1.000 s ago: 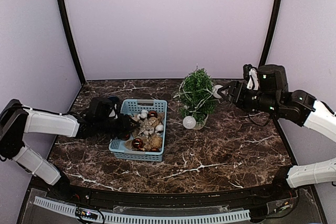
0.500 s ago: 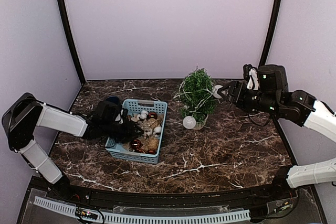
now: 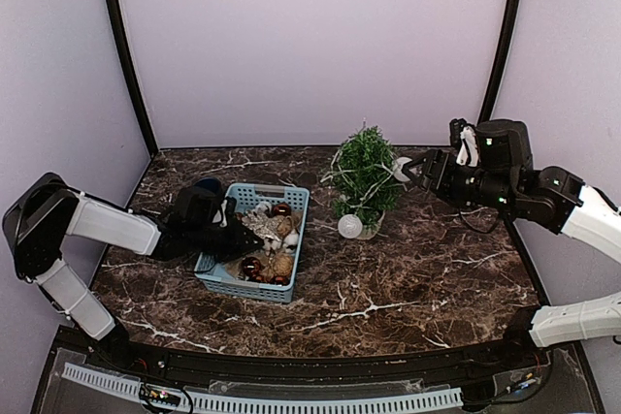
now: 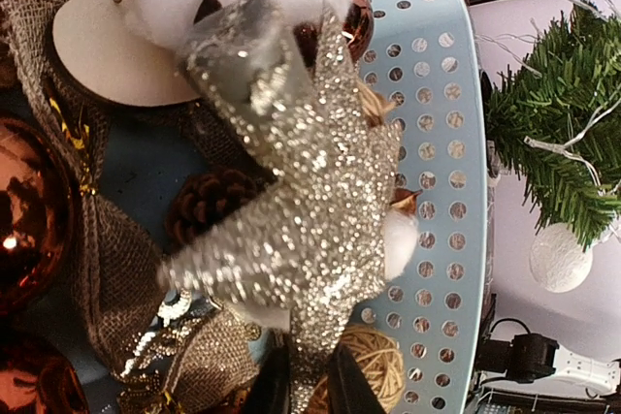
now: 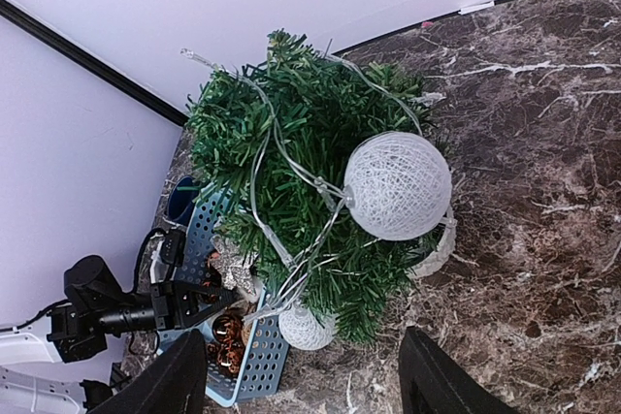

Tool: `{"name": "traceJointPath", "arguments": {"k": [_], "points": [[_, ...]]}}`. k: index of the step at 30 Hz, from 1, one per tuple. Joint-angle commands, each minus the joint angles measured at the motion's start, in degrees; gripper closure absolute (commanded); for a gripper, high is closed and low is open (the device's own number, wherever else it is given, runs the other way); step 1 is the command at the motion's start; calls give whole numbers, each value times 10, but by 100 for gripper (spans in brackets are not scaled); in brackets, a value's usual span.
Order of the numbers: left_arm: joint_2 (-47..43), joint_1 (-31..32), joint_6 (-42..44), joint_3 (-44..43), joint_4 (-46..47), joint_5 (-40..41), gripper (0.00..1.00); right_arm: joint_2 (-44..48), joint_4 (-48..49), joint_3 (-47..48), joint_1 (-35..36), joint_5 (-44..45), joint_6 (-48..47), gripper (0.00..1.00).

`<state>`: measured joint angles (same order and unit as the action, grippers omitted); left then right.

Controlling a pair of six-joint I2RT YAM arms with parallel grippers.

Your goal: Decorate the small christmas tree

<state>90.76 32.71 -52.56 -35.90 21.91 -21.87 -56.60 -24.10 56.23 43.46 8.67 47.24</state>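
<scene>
- Reaching into the blue basket [image 3: 294, 196] at the left of the bench [image 3: 417, 278], my left fingers [image 4: 351, 390] sit close together on the lower arm of a silver glitter star [image 4: 310, 230] and appear to pinch it.
- Pine cones and copper baubles lie around the star.
- Just right of the basket, toward the back, the small christmas tree [image 3: 364, 176] stands upright in its white pot [image 5: 441, 244], with a white ball [image 5: 398, 186] and thin light wire [image 5: 281, 162] on it.
- I judge the tree light and top-heavy, with soft, springy needles. A push on the branches could tip it, so I would steady it at the pot.
- My right fingers [image 5: 437, 380] hover just right of the tree, spread wide and holding nothing.
</scene>
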Motion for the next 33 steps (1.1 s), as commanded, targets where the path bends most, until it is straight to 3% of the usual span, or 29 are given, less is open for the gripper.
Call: {"name": "traceJointPath", "arguments": {"k": [1,10,18,26,33], "points": [[-43,-3,9,22,16,3,87,6,2,10,3,7,0,31],[-128,-2,96,35,-14,-27,97,13,-24,61,3,-2,-59,30],[-263,27,271,-21,-200,-93,98,-37,-65,167,26,-200,-210,32],[-253,160,359,-159,-423,-97,99,-116,-84,248,89,-329,-242,32],[-219,241,337,-226,-433,-189,99,-157,-14,210,151,-400,-224,31]]}}
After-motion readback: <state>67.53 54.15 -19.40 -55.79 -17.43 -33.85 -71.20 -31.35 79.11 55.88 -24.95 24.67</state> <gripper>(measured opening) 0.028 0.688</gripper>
